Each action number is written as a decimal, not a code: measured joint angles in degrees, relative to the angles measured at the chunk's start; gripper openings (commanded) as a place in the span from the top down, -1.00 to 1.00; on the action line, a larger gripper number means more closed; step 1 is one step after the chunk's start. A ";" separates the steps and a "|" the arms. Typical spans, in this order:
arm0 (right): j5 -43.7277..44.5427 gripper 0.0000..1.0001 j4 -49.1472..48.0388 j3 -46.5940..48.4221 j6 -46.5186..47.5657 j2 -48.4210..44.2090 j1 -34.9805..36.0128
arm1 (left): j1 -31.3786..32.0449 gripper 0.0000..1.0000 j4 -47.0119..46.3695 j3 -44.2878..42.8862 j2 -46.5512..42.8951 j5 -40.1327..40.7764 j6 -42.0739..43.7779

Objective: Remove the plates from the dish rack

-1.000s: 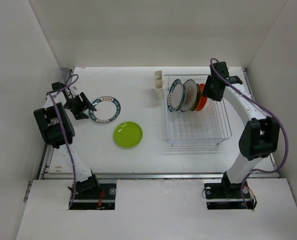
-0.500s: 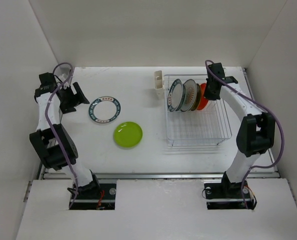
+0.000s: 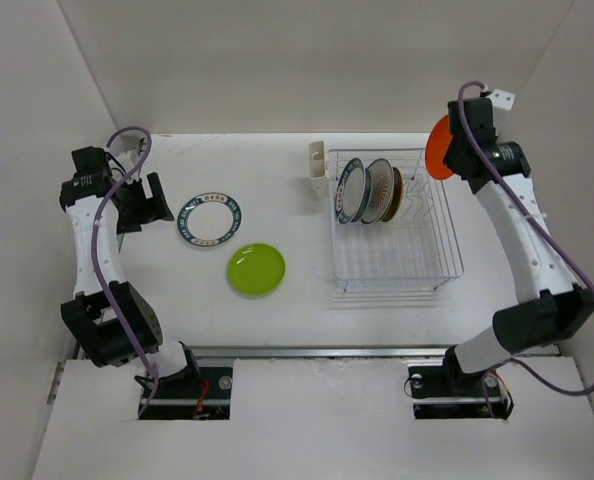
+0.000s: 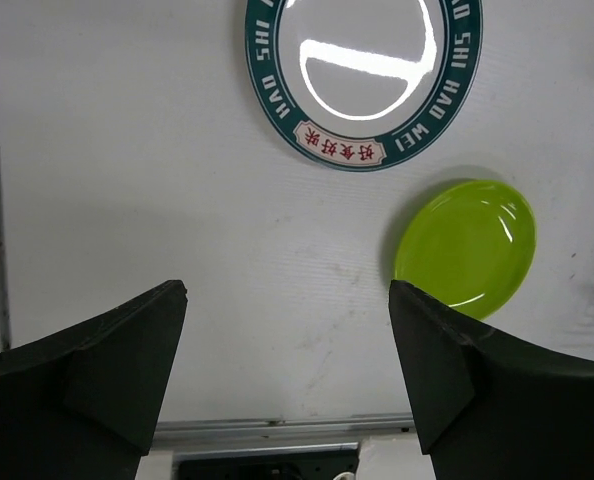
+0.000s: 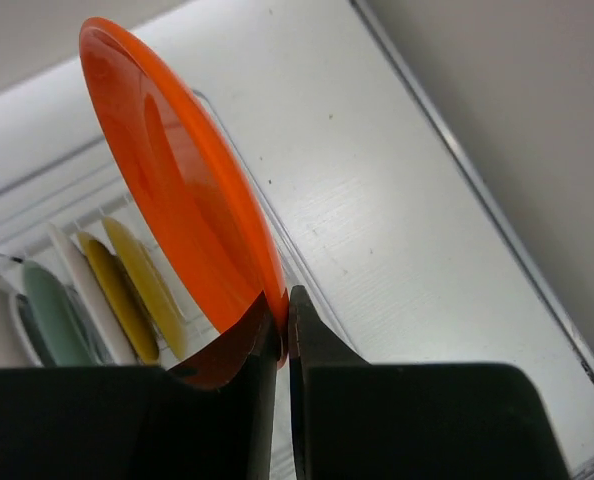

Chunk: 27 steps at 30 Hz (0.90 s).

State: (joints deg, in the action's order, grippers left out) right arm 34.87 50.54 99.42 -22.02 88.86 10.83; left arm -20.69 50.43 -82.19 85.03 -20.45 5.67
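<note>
My right gripper (image 3: pixel 455 150) is shut on the rim of the plain orange plate (image 3: pixel 439 147) and holds it high above the back right corner of the dish rack (image 3: pixel 397 255); the right wrist view shows the gripper (image 5: pixel 284 330) clamped on the orange plate (image 5: pixel 182 190). Three plates (image 3: pixel 369 190) stand upright in the rack's back slots. A white plate with a dark teal rim (image 3: pixel 210 219) and a lime-green plate (image 3: pixel 256 269) lie on the table. My left gripper (image 3: pixel 147 199) is open and empty, left of the teal-rimmed plate (image 4: pixel 365 75).
A cream cutlery cup (image 3: pixel 318 163) hangs at the rack's back left corner. White walls close in the table on the left, back and right. The lime-green plate (image 4: pixel 465 247) shows in the left wrist view near the table's front rail.
My right gripper has lifted the orange plate out of the rack, up and to the right. My left arm has drawn back to the left, away from the teal-rimmed plate.
</note>
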 measured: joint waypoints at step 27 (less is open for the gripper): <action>-53.55 0.61 -18.75 -1.79 1.31 32.09 34.62 | 0.02 -0.63 4.46 3.10 -6.05 9.46 2.21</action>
State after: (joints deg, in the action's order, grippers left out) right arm -18.68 31.79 97.62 -20.71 120.95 45.45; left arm -20.67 54.89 -79.09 78.98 -10.98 7.88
